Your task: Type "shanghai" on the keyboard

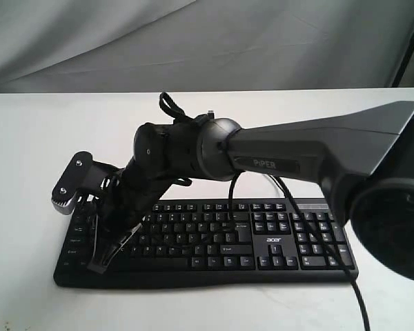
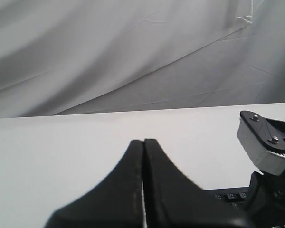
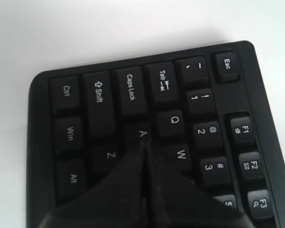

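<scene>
The black keyboard with white legends and an acer logo lies on the white table, near its front edge. My right arm reaches across to the keyboard's left end. My right gripper is shut with nothing in it, tips down at the left keys. In the right wrist view the keyboard's left end fills much of the frame, and the shut right gripper has its tip at the edge of the A key, with Z, Q and W around it. My left gripper is shut and empty over bare table, with a corner of the keyboard beside it.
A black cable from the right arm hangs across the keyboard's middle and another strand runs off the front right. The grey wrist camera mount of the right arm sits close to my left gripper. A grey cloth hangs behind the table.
</scene>
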Tool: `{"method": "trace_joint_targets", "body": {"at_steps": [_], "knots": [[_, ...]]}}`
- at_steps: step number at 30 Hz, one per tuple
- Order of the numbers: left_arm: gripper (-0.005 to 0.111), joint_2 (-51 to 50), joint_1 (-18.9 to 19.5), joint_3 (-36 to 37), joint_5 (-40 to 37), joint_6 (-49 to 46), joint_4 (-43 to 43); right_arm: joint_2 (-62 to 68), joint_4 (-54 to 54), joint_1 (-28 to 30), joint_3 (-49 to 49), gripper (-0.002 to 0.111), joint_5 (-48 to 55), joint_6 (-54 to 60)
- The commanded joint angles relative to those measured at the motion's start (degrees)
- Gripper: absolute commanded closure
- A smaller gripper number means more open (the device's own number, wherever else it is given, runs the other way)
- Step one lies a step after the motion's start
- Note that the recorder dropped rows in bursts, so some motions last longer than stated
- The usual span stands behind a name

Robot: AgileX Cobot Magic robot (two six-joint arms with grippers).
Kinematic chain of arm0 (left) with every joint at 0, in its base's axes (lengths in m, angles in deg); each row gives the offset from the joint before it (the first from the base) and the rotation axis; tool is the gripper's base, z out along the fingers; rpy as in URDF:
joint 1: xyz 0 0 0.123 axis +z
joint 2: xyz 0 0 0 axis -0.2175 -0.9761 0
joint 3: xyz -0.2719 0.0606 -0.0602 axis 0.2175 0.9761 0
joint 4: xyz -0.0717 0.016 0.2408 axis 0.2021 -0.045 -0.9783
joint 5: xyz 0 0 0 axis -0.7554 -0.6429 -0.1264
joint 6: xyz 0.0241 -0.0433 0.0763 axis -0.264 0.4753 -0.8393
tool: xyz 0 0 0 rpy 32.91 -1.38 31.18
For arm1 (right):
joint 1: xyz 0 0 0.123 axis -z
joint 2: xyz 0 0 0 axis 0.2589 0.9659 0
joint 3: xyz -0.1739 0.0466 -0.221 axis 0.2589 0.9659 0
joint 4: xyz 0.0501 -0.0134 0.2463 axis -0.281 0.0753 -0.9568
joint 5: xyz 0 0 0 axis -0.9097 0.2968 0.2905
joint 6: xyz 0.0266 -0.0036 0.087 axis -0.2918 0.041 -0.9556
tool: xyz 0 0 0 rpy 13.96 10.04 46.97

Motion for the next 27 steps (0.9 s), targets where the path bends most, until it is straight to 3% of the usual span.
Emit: {"method": "trace_joint_targets", "body": {"at_steps": [1, 12, 22, 27], "knots": [[0.107, 0.14, -0.37, 0.1, 0.34, 0.15, 0.0, 0.76, 0.19, 0.0, -0.3, 0.108, 0.72, -0.11], [0.107, 0.14, -0.37, 0.1, 0.34, 0.15, 0.0, -5.17, 3.23, 0.26, 0.12, 0.108, 1.29, -0.47], [0.107, 0.14, -0.37, 0.1, 0.34, 0.15, 0.0, -15.35, 0.57, 3.46, 18.27, 0.108, -9.03, -0.99], [0.107, 0.14, -0.37, 0.1, 0.34, 0.15, 0.0, -15.75, -0.47, 3.46, 20.31, 0.108, -10.71, -0.99]]}}
